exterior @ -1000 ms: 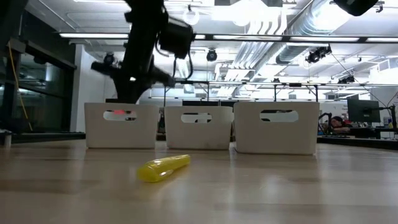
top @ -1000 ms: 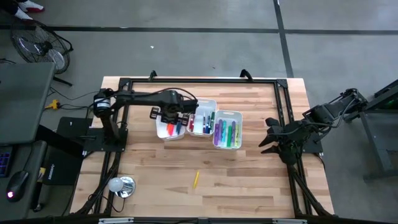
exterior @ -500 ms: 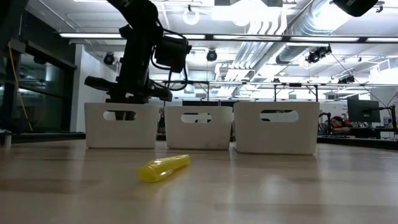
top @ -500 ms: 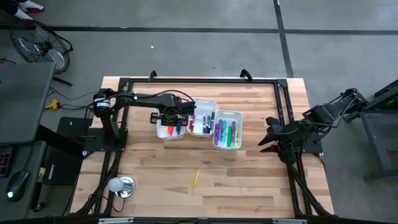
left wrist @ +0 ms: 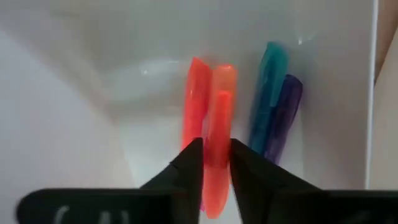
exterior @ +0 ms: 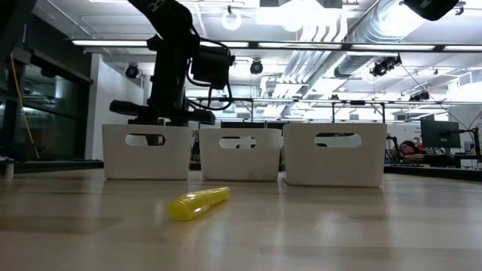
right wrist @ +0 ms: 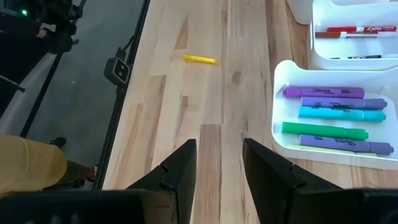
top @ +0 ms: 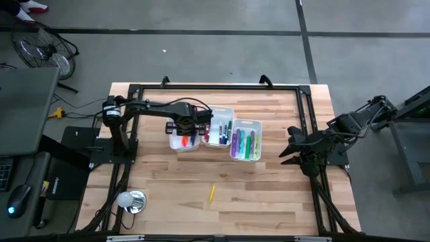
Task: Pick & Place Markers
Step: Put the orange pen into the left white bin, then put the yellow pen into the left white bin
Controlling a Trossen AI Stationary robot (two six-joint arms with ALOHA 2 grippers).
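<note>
One orange marker (left wrist: 217,146) stood between the left gripper's (left wrist: 216,163) narrowly parted fingers inside the left-hand white bin (top: 183,142), beside red, teal and purple markers; whether they still pinched it I could not tell. A yellow marker (top: 211,193) lay on the table (top: 269,195). The right gripper (top: 290,152) waited open near the table's right edge

"EXPO" legible on red marker (right wrist: 357,28) in middle bin (right wrist: 323,43), right wrist view. Script print on purple markers (right wrist: 323,93): unreadable. No other text legible.
</note>
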